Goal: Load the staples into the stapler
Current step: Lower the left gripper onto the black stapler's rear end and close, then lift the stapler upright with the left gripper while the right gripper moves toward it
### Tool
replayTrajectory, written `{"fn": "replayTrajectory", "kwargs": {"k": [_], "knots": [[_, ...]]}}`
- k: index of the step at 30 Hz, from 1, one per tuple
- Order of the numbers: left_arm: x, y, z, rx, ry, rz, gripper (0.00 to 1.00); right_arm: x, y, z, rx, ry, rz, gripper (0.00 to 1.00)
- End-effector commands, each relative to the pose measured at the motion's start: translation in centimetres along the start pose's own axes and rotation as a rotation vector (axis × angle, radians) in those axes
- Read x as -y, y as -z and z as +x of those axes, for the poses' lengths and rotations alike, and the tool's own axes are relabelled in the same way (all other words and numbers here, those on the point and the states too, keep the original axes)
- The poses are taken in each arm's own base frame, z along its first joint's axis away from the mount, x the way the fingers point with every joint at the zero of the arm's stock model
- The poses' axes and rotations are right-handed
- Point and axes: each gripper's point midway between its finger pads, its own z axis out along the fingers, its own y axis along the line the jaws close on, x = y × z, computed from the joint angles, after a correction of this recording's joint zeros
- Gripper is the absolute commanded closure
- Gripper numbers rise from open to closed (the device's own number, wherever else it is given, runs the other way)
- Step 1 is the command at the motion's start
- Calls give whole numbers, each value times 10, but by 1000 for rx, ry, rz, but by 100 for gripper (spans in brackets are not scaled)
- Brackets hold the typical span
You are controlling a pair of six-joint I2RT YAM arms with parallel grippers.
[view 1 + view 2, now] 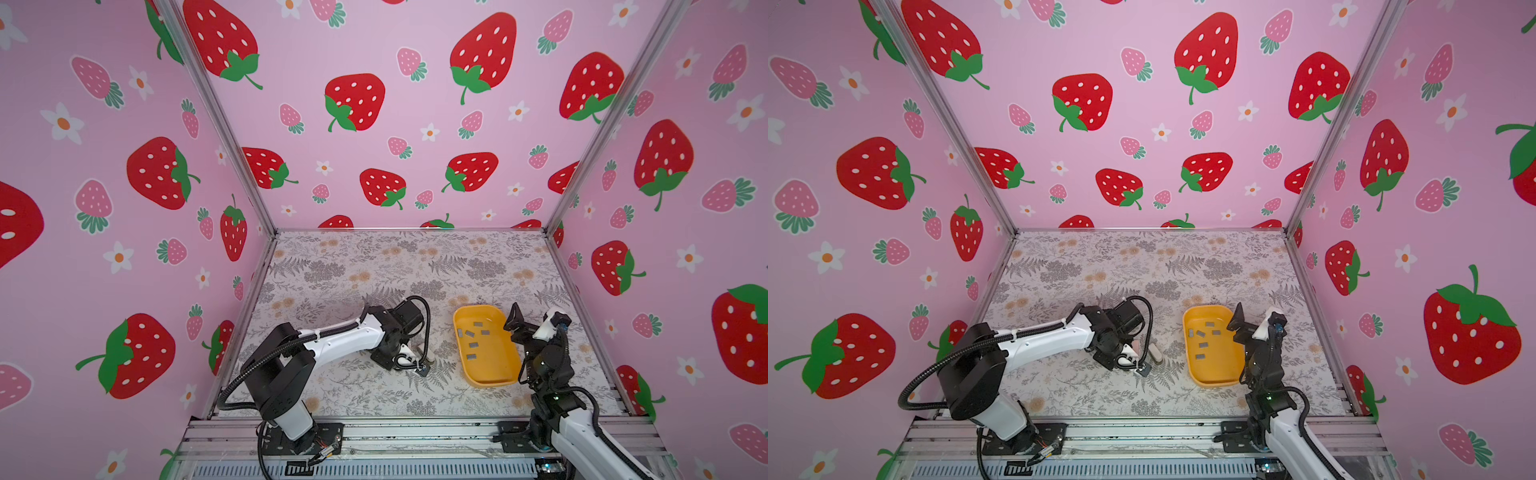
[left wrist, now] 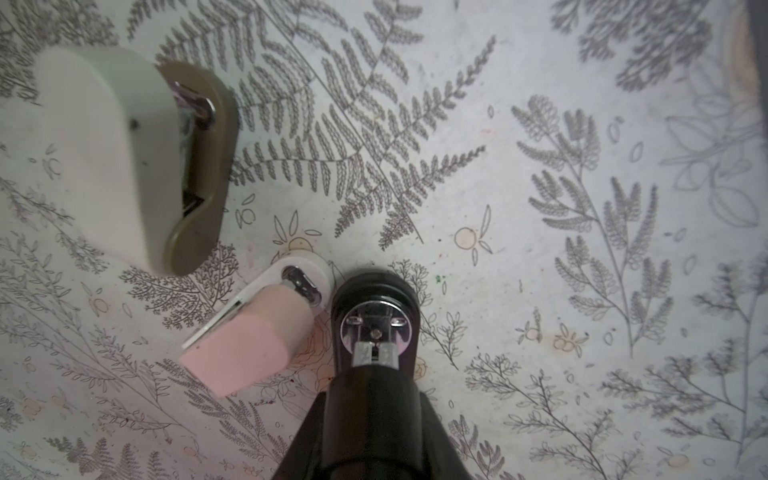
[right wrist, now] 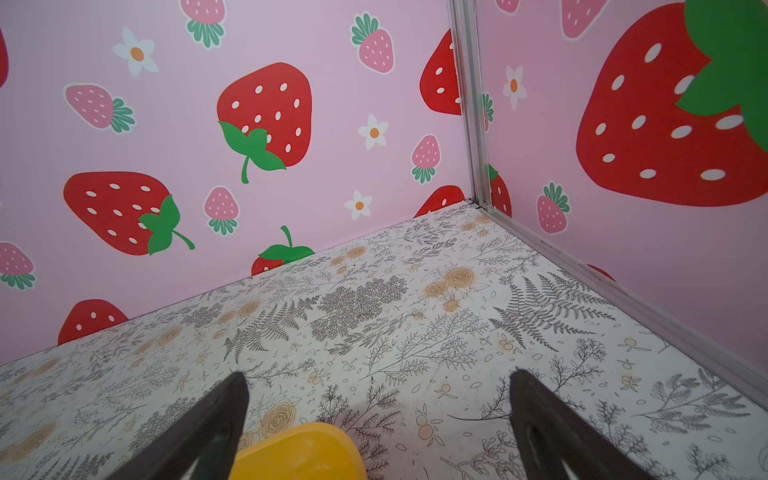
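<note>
Left wrist view: a black stapler (image 2: 368, 399) fills the lower centre of the frame, its chrome anvil plate and silver magazine mouth turned toward the camera. Just beside it, on its left, sits a small pink stapler (image 2: 245, 353) on a white base. A cream stapler (image 2: 95, 145) with an olive base lies at upper left. All three rest on the fern-printed surface (image 2: 540, 124).

In both top views the left gripper (image 1: 422, 366) is low over these staplers near the centre of the frame. It is clenched on the black one.

The staples (image 1: 473, 345), six grey strips, lie loose in the yellow tray (image 1: 496, 368) right of centre, apart from the staplers.

The right wrist view shows the right gripper (image 3: 378, 374) released, its fingers spread wide with nothing between them, above a corner of the tray.
</note>
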Motion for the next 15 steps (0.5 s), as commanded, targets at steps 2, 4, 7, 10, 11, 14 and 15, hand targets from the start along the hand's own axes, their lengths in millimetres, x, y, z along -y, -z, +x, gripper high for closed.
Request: {"fn": "replayTrajectory", "kwargs": {"k": [2,4,7,10,11,14,15], "knots": [[-20,28,-4,46,44,-112,100,3,3,2,5,-14,7,1],[-22,34,-3,55,66,-145,100,3,3,2,10,-17,6,1],[-21,47,-4,101,144,-137,100,4,4,1,15,-20,6,1],[-18,58,0,126,193,-112,100,4,5,1,19,-22,4,1],[-18,60,0,130,195,-115,100,4,5,1,19,-23,4,1],[-22,65,4,125,227,-151,100,4,5,1,21,-24,4,1],[-26,68,5,125,244,-173,100,5,5,1,20,-24,6,1]]}}
